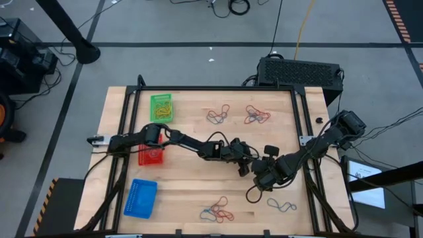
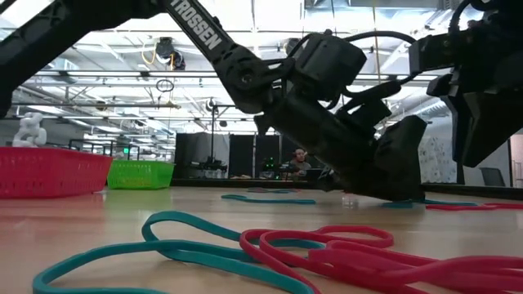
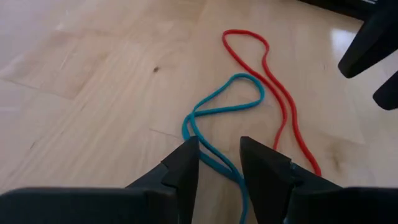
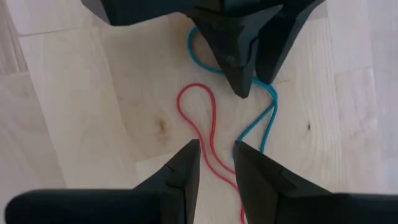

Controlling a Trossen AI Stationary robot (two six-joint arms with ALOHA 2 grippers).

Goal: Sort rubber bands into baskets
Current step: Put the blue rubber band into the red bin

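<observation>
While both arms are brought together low over the middle of the desk (image 1: 198, 192), a pick-up step is judged to be in hand. The left gripper (image 3: 219, 163) is held at the wood with its fingers slightly parted, and a blue rubber band (image 3: 224, 106) is seen running between the fingertips; whether it is truly pinched or only straddled cannot be told. The right gripper (image 4: 216, 163) is set just opposite, nose to nose with the left, its fingers likewise narrowly parted above a red rubber band (image 4: 202, 127), still clear of it. The two bands lie side by side on the bare wood, the blue loop touching or crossing the red at one end.

Farther out, other small clusters of bands (image 1: 218, 116) are left near the far edge and the near edge (image 1: 217, 211). The green basket (image 1: 160, 107), red basket (image 1: 151, 156) and blue basket (image 1: 140, 197) are lined up along the left side, well apart from the grippers.

For the next move, a firm closure on one band each is called for, then a lift that separates the blue from the red before either is carried across to its matching basket.
</observation>
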